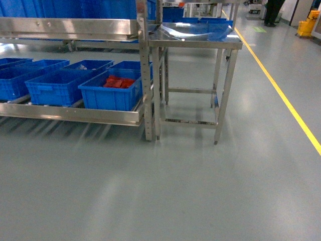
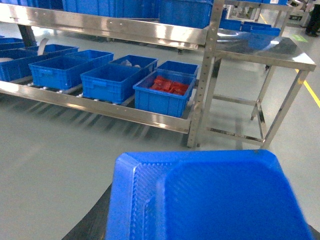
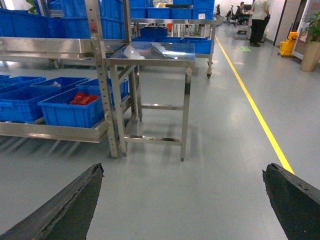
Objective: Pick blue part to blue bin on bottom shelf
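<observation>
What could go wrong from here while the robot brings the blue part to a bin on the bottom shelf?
The blue part covers the lower middle of the left wrist view, hiding the claw, so aiming may suffer. The upper rail overhangs the blue bins, so the arm might strike it. The nearest bin already holds red pieces; dropping there would mix parts.

bins sitting on the bottom shelf (image 2: pixel 115 111), left half of frame: six blue bins (image 2: pixel 165 93) showing, one holding red parts (image 2: pixel 170 86) | steel tables (image 2: pixel 265 50) standing upper right: one | yellow floor lines (image 1: pixel 281 93) running along the right: one

Head view looks down at the bottom shelf (image 1: pixel 70 114); both wrist views face it from farther back.
</observation>
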You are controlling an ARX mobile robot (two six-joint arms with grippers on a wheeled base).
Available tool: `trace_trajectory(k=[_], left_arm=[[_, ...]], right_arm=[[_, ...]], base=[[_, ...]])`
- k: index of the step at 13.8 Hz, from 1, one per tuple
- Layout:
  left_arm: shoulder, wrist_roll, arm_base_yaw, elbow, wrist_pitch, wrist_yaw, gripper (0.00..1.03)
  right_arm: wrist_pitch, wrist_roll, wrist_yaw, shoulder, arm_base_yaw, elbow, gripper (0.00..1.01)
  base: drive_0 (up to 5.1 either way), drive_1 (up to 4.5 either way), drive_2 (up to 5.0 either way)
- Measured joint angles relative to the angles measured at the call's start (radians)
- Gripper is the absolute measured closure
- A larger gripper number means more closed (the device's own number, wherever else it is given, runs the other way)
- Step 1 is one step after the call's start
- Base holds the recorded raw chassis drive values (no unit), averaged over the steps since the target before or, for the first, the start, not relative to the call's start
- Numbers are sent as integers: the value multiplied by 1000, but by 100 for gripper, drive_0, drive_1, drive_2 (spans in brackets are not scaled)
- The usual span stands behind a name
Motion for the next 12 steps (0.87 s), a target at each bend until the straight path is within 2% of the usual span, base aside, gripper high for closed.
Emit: trace_trajectory(k=[12], left_arm=[[0, 0, 0, 0, 0, 2, 60]], right_arm=[[2, 0, 0, 0, 0, 0, 3]], base=[[6, 407, -396]])
